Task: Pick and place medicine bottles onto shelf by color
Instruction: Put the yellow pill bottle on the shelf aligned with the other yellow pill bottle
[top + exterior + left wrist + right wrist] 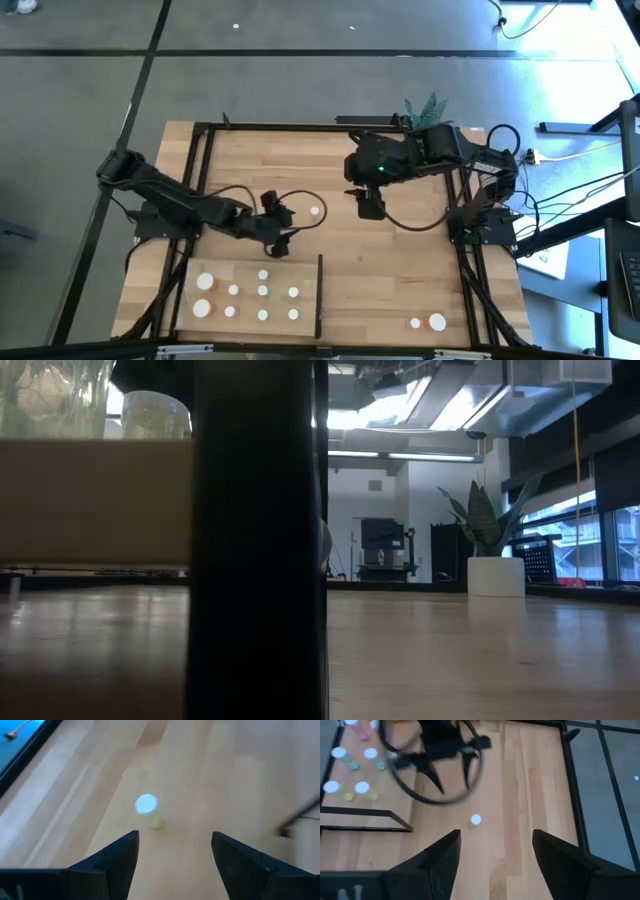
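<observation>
Left pincer (283, 240) is over the middle of the bench (400, 270), fingers apart and grasping nothing. Its wrist view shows bare wood between the two dark fingers (120, 855). A lone bottle (316, 211) with a white cap stands on the bench just ahead of it, untouched. Body looks greenish in the left wrist view (148, 806) (blurred, so tint is uncertain).

Right pincer (368, 208) hangs over the bench on the other side of that same bottle, also spread wide and empty. Its wrist view has the bottle (476, 820) ahead of its fingers (440, 857), with the left pincer (451, 770) beyond it.

Shelf (305, 305) lies at the near-left part of the bench, black upright strip (319, 295) along its right short edge. Nine capped bottles (263, 291) already stand on it in rough rows, two larger ones (204, 295) at the left end. Right wrist view shows greenish and yellowish bodies, one pinkish.

Two more bottles (428, 322) sit near the bench's near-right corner, well apart from the shelf, one larger than the other.

Potted plant (425, 108) at the far edge (low view partly blocked by a dark post (258, 540)).
</observation>
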### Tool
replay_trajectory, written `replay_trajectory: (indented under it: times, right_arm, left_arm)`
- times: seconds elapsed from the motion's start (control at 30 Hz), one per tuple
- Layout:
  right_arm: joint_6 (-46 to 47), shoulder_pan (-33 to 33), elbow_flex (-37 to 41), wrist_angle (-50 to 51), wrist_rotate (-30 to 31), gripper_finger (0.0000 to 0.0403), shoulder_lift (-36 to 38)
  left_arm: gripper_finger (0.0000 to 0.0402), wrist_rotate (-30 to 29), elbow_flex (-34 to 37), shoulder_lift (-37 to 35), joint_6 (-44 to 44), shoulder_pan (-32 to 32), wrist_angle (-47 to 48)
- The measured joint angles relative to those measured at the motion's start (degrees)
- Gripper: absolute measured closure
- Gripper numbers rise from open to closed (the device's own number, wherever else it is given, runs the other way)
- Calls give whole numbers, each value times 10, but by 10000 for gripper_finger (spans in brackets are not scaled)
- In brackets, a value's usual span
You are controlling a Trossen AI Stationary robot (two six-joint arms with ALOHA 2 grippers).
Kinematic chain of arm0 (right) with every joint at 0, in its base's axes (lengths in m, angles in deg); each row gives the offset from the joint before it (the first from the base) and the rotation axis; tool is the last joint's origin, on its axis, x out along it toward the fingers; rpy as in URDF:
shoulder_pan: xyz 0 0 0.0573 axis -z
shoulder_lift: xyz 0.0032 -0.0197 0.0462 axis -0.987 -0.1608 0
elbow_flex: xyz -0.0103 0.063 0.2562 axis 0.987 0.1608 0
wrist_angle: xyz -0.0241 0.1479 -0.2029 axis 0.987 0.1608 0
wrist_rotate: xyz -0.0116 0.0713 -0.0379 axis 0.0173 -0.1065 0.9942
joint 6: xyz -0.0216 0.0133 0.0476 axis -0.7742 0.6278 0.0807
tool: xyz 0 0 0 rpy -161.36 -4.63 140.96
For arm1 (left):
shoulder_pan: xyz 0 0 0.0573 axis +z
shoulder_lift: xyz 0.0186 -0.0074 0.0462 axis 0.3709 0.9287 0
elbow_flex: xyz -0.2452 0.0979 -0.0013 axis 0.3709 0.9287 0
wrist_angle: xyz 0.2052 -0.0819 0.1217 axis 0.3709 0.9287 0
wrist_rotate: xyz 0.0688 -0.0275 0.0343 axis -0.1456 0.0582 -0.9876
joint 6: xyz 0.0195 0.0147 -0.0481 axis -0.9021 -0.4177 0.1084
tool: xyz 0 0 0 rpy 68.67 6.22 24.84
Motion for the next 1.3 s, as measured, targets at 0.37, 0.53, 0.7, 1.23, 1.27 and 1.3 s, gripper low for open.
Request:
replay_trajectory:
  times: [0.37, 0.53, 0.7, 1.23, 1.27, 1.3]
  right_arm:
    - [1, -9, 0, 45, 0, 155, 2]
    - [1, -9, 0, 45, 0, 155, 2]
    - [2, -9, 0, 45, 0, 155, 2]
    - [3, -9, 1, 44, 0, 155, 2]
    - [3, -9, 1, 44, 0, 155, 2]
    - [3, -9, 1, 44, 0, 155, 2]
  left_arm:
    - [159, 65, 0, 90, -75, 81, -129]
    - [159, 75, 0, 101, -82, 103, -131]
    - [159, 88, 0, 104, -83, 121, -130]
    - [159, 107, 0, 142, -125, 141, -167]
    - [159, 107, 0, 143, -126, 141, -166]
    - [159, 107, 0, 143, -126, 142, -167]
